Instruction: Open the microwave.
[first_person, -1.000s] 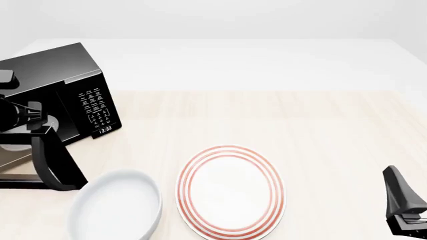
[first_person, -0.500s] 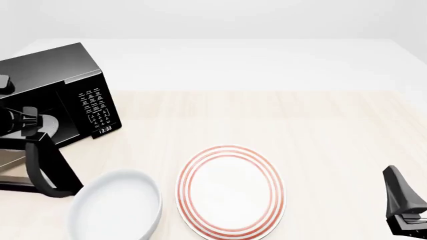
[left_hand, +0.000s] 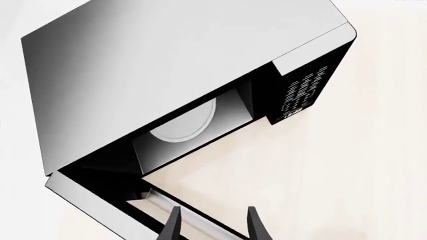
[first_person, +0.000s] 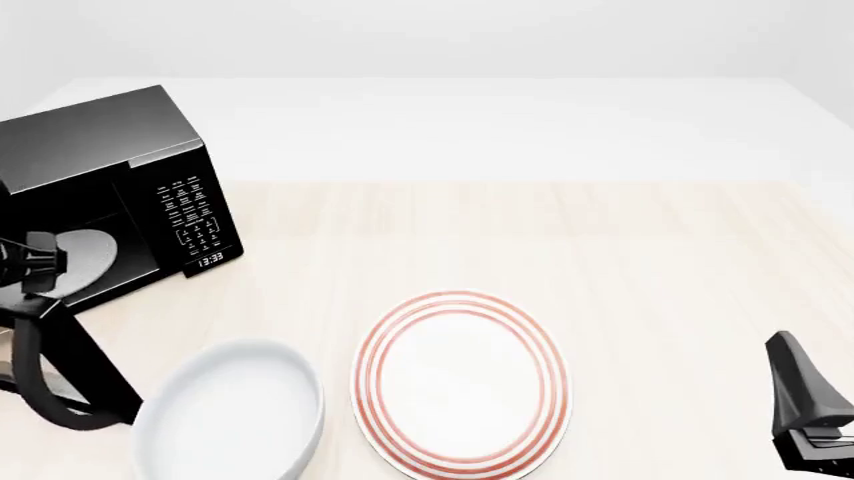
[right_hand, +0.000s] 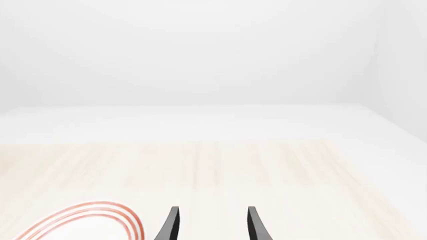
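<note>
Since the earlier frame, the left gripper swings the microwave door wider; its fingers apparently clamp the handle nearby.

Front view high, facing forward-down; left wrist close on microwave, shared with front.

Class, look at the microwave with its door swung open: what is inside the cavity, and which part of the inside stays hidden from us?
Inside the microwave lies a pale round turntable, bare as far as shown. The cavity's roof and front frame cover part of it, and the deeper corners are too dark to read.
</note>
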